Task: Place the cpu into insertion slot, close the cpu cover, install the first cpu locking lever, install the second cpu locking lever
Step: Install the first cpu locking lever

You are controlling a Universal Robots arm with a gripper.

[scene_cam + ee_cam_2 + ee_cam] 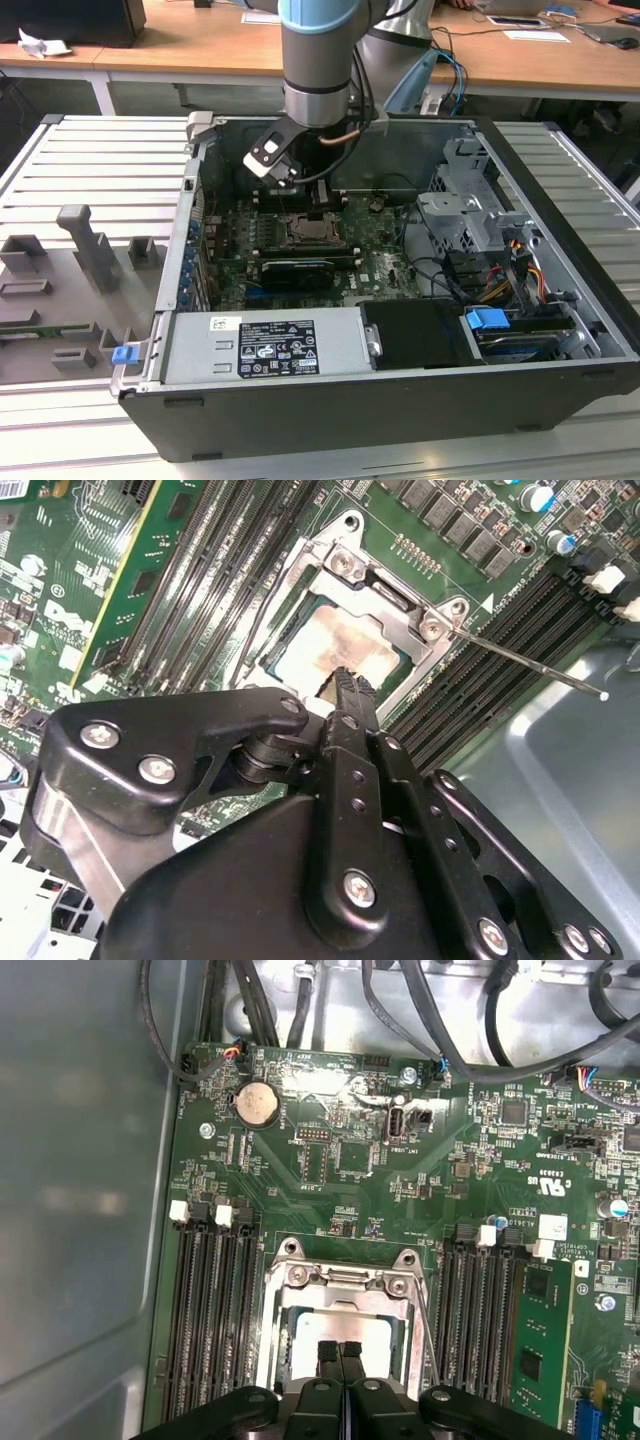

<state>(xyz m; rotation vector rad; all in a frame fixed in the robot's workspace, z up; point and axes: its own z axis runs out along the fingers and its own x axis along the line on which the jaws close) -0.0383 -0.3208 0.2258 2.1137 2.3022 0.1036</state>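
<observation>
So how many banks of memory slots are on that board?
2: one bank beside the chip socket, the other bank on its opposite side. Some may hide under the hand.

Exterior view: diffuse overhead room light, no hard shadows. The slatted table around the case is brightest. The case interior (300,240) is dimmer, darkest under the arm (320,60). Mild softness throughout.
Second wrist view: the gripper (345,685) body is close to the lens, near-black, with soft highlights on its edges and screws. There is a pale glare patch on the cpu (345,645).
First wrist view: the grey case panel (80,1160) is hazy with milky reflections. The motherboard (400,1200) is evenly lit and in focus.
</observation>
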